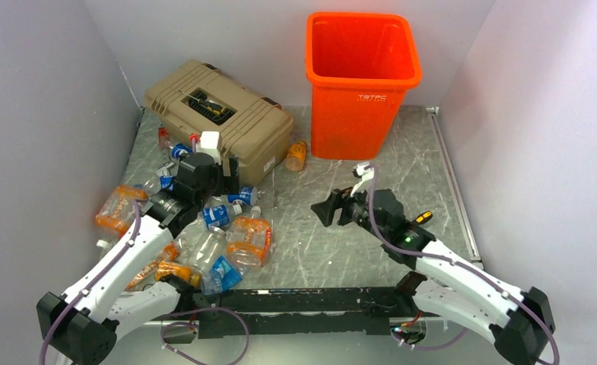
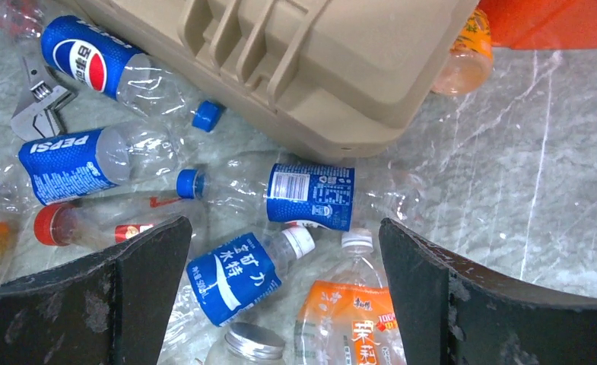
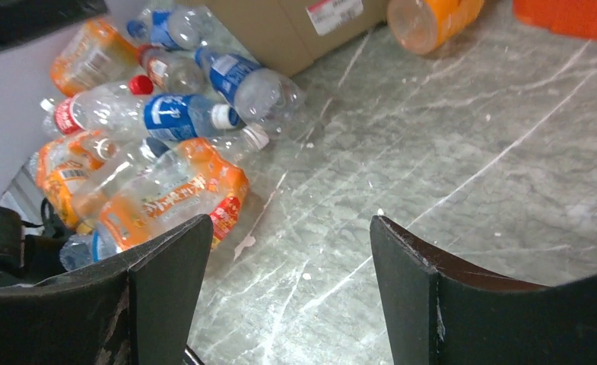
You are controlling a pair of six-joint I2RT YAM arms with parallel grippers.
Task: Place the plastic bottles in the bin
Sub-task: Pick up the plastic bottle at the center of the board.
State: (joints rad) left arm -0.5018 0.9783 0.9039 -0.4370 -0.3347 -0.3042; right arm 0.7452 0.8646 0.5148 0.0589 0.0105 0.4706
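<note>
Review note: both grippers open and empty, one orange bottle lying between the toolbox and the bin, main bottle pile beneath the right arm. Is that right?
One slip: the bottle pile lies beneath the left arm, under the left gripper, as the top external view shows. The right gripper is off to its side. The rest holds.
</note>
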